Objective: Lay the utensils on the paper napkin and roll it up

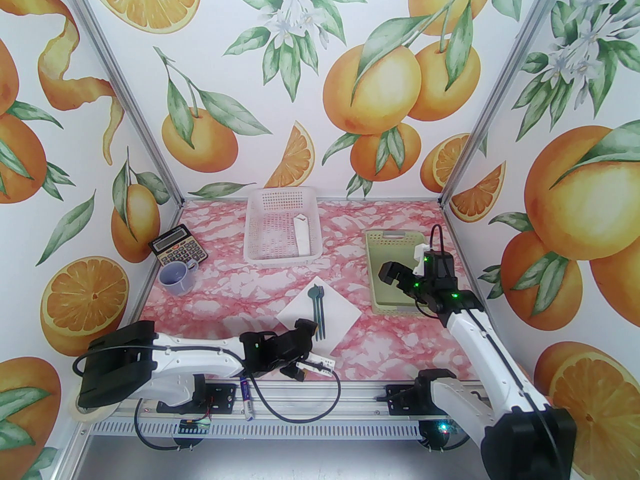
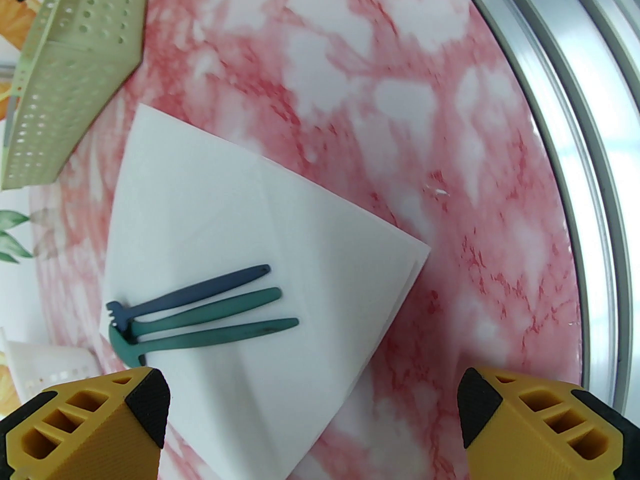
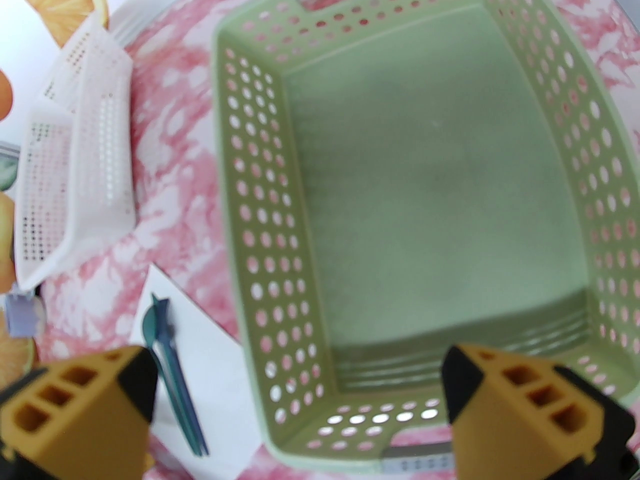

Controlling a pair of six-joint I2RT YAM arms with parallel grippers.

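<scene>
The white paper napkin (image 1: 336,318) (image 2: 240,238) lies as a diamond near the table's middle front. Three slim utensils, two teal-green and one dark blue, lie side by side on it, heads toward the back; a fork's tines show. My left gripper (image 1: 309,352) (image 2: 312,418) hovers open over the napkin's near corner with nothing between its fingers (image 2: 100,418). My right gripper (image 1: 397,283) (image 3: 300,408) hangs open above the green basket (image 1: 372,278) (image 3: 255,218), which is empty. The right wrist view catches the napkin (image 3: 210,368) and utensils (image 3: 172,363) at lower left.
A white mesh basket (image 1: 255,218) (image 3: 75,178) at the back centre holds a small white object (image 1: 301,235). A calculator (image 1: 177,253) and a purple cup (image 1: 177,277) sit at the left. A blue-capped marker (image 1: 246,393) lies on the front rail, and a tape roll (image 1: 85,410) sits by the left base.
</scene>
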